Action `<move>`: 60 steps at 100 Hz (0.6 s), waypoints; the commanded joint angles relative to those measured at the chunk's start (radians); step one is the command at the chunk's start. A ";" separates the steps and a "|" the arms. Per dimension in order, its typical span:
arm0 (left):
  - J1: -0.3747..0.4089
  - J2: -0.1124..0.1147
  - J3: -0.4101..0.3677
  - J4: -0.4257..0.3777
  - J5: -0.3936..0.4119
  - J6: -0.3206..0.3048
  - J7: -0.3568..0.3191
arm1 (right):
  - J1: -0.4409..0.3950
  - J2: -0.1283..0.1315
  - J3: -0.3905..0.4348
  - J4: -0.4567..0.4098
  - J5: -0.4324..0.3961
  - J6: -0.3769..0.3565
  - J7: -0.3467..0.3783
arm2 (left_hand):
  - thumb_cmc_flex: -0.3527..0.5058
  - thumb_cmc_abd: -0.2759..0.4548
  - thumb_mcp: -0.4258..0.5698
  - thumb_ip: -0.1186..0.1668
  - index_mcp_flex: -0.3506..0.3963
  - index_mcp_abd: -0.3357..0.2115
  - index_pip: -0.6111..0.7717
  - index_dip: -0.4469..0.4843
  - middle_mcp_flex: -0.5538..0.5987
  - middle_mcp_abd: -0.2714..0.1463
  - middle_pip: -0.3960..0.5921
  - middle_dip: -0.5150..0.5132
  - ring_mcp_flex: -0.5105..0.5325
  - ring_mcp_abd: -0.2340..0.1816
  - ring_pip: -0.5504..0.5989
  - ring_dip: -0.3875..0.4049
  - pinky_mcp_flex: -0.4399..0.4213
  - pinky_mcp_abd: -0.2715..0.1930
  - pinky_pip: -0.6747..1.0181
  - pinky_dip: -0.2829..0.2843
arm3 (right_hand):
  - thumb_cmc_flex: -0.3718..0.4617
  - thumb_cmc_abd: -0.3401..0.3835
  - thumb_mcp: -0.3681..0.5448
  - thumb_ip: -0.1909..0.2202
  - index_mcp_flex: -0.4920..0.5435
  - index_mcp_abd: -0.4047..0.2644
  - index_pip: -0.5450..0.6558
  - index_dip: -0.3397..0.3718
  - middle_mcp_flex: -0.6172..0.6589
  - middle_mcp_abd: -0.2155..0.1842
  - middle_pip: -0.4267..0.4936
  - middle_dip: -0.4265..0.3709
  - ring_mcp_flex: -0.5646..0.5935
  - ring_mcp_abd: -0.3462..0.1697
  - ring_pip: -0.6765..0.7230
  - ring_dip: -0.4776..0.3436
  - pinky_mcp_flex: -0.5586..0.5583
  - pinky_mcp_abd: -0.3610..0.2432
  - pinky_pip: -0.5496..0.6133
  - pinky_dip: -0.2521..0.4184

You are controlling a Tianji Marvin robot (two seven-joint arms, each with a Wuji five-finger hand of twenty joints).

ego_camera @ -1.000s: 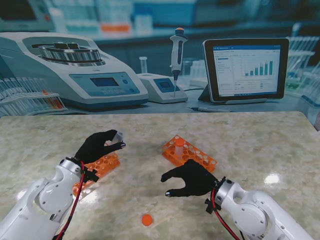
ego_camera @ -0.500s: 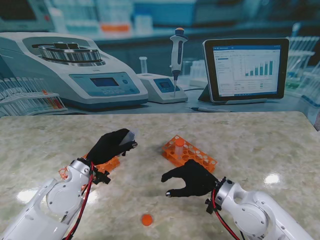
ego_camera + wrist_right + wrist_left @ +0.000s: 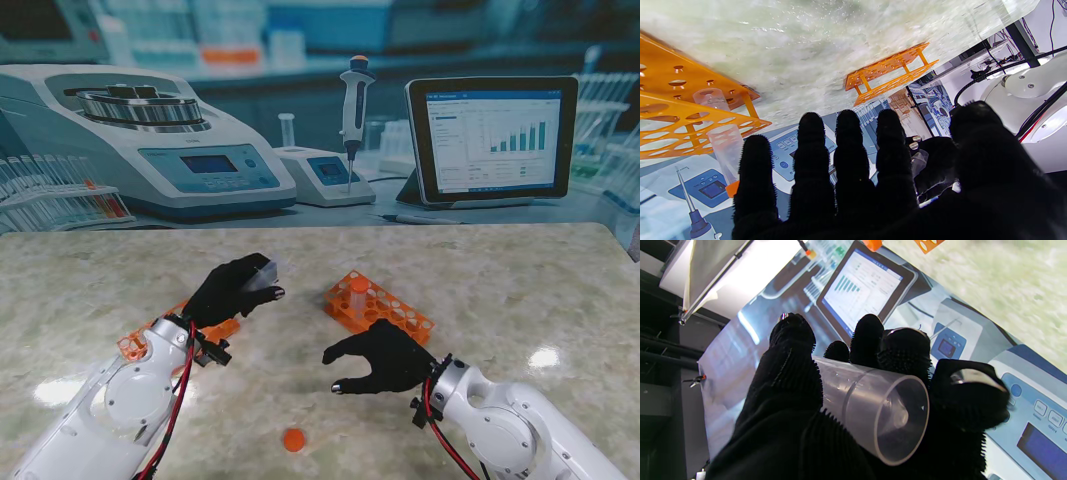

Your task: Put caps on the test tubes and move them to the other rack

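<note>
My left hand (image 3: 237,289) is shut on a clear uncapped test tube (image 3: 262,272), held above the table between the two orange racks. The left wrist view shows the tube (image 3: 873,410) lying across my palm with its open mouth toward the camera. The left rack (image 3: 185,328) lies partly under my left arm. The right rack (image 3: 378,305) holds one tube with an orange cap (image 3: 359,287). My right hand (image 3: 385,357) hovers open, fingers spread, just nearer to me than that rack. A loose orange cap (image 3: 293,439) lies on the table near the front.
A printed lab backdrop (image 3: 300,110) with centrifuge, pipette and tablet stands along the far edge of the marble table (image 3: 520,270). In the right wrist view the near rack (image 3: 680,113) with its capped tube and the far rack (image 3: 888,75) both show.
My left hand has carried the tube to the right and slightly farther away, off the left rack toward the middle. The right hand has stayed still.
</note>
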 commanded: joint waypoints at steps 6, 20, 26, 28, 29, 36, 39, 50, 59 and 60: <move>-0.005 0.003 0.006 0.004 -0.011 -0.003 -0.017 | -0.008 -0.002 -0.002 -0.005 0.000 0.001 0.000 | 0.049 -0.060 0.097 0.020 -0.020 -0.064 0.088 -0.018 0.043 -0.039 -0.011 -0.044 0.105 -0.024 0.015 -0.033 0.039 -0.115 0.113 0.050 | -0.029 0.044 -0.019 0.023 0.002 -0.006 0.008 0.009 0.000 -0.021 -0.006 0.003 -0.015 -0.026 -0.010 -0.011 -0.008 0.020 -0.001 -0.005; -0.009 0.006 0.011 0.005 -0.016 -0.005 -0.033 | -0.008 -0.003 -0.002 -0.005 0.001 0.000 -0.001 | 0.024 -0.062 0.118 0.013 -0.071 -0.085 0.226 0.115 0.030 -0.061 -0.003 -0.049 0.105 -0.027 0.007 -0.058 0.038 -0.121 0.105 0.048 | -0.028 0.044 -0.019 0.023 0.001 -0.006 0.008 0.009 -0.001 -0.023 -0.007 0.002 -0.016 -0.025 -0.011 -0.012 -0.008 0.019 -0.002 -0.005; -0.012 0.005 0.014 0.007 -0.016 -0.009 -0.030 | -0.008 -0.003 -0.002 -0.005 0.001 0.000 -0.002 | 0.031 -0.040 0.120 0.008 -0.075 -0.097 0.290 0.174 0.022 -0.061 0.001 -0.048 0.102 -0.027 0.001 -0.059 0.036 -0.117 0.095 0.045 | -0.028 0.044 -0.019 0.023 0.001 -0.005 0.008 0.009 -0.001 -0.021 -0.007 0.002 -0.015 -0.025 -0.011 -0.011 -0.008 0.019 -0.002 -0.005; -0.013 0.005 0.015 0.008 -0.016 -0.010 -0.028 | -0.008 -0.003 -0.002 -0.005 0.001 -0.001 -0.002 | 0.036 -0.033 0.120 0.008 -0.069 -0.104 0.312 0.198 0.021 -0.060 0.001 -0.048 0.102 -0.025 -0.002 -0.057 0.036 -0.112 0.092 0.044 | -0.028 0.044 -0.019 0.023 0.002 -0.005 0.008 0.009 -0.001 -0.021 -0.007 0.002 -0.014 -0.025 -0.010 -0.011 -0.007 0.019 -0.002 -0.005; -0.013 0.005 0.015 0.009 -0.016 -0.011 -0.028 | -0.008 -0.003 -0.002 -0.005 0.001 -0.001 -0.002 | 0.038 -0.030 0.120 0.008 -0.065 -0.106 0.319 0.205 0.021 -0.060 0.001 -0.048 0.101 -0.024 -0.003 -0.057 0.035 -0.110 0.091 0.044 | -0.027 0.044 -0.019 0.023 0.001 -0.005 0.008 0.009 -0.001 -0.020 -0.007 0.002 -0.015 -0.026 -0.011 -0.011 -0.007 0.019 -0.002 -0.005; -0.017 0.002 0.019 0.013 -0.009 -0.016 -0.014 | -0.008 -0.003 -0.003 -0.005 0.001 -0.001 -0.002 | 0.050 -0.005 0.111 0.010 -0.013 -0.113 0.342 0.325 0.031 -0.061 -0.023 -0.064 0.102 -0.016 -0.041 -0.057 0.032 -0.079 0.069 0.041 | -0.027 0.044 -0.019 0.023 0.002 -0.005 0.009 0.009 -0.001 -0.021 -0.007 0.002 -0.015 -0.025 -0.011 -0.011 -0.007 0.019 -0.001 -0.005; -0.018 0.002 0.020 0.014 -0.008 -0.019 -0.013 | -0.008 -0.003 -0.003 -0.005 0.001 -0.002 -0.003 | 0.044 -0.008 0.120 0.010 0.007 -0.116 0.345 0.376 0.039 -0.067 -0.042 -0.069 0.102 -0.007 -0.078 -0.074 0.027 -0.043 0.036 0.032 | -0.028 0.044 -0.019 0.023 0.001 -0.006 0.008 0.009 -0.001 -0.021 -0.007 0.002 -0.015 -0.026 -0.010 -0.011 -0.007 0.019 -0.002 -0.005; -0.026 0.000 0.026 0.027 0.017 -0.035 0.010 | -0.009 -0.003 -0.003 -0.007 0.001 -0.003 -0.003 | 0.021 -0.014 0.174 -0.001 0.040 -0.128 0.351 0.506 0.039 -0.082 -0.203 -0.028 0.051 0.029 -0.322 -0.147 -0.025 0.093 -0.234 -0.078 | -0.027 0.044 -0.019 0.023 0.001 -0.004 0.008 0.009 -0.001 -0.020 -0.007 0.002 -0.015 -0.024 -0.010 -0.011 -0.007 0.020 -0.002 -0.004; -0.031 0.000 0.029 0.033 0.035 -0.044 0.018 | -0.011 -0.002 -0.003 -0.008 -0.001 -0.004 -0.003 | 0.029 -0.007 0.167 -0.004 0.045 -0.127 0.351 0.576 0.013 -0.080 -0.309 -0.021 -0.024 0.044 -0.485 -0.192 -0.153 0.131 -0.438 -0.099 | -0.027 0.043 -0.019 0.023 0.001 -0.006 0.008 0.009 0.000 -0.022 -0.006 0.003 -0.014 -0.026 -0.010 -0.011 -0.007 0.019 -0.002 -0.004; -0.031 0.000 0.029 0.034 0.034 -0.045 0.017 | -0.011 -0.002 -0.003 -0.009 -0.001 -0.004 -0.003 | 0.035 -0.005 0.159 -0.002 0.045 -0.126 0.349 0.584 0.009 -0.081 -0.326 -0.010 -0.038 0.045 -0.509 -0.201 -0.180 0.136 -0.477 -0.085 | -0.027 0.043 -0.020 0.023 0.001 -0.008 0.008 0.009 0.001 -0.022 -0.006 0.003 -0.014 -0.026 -0.010 -0.011 -0.007 0.019 -0.002 -0.004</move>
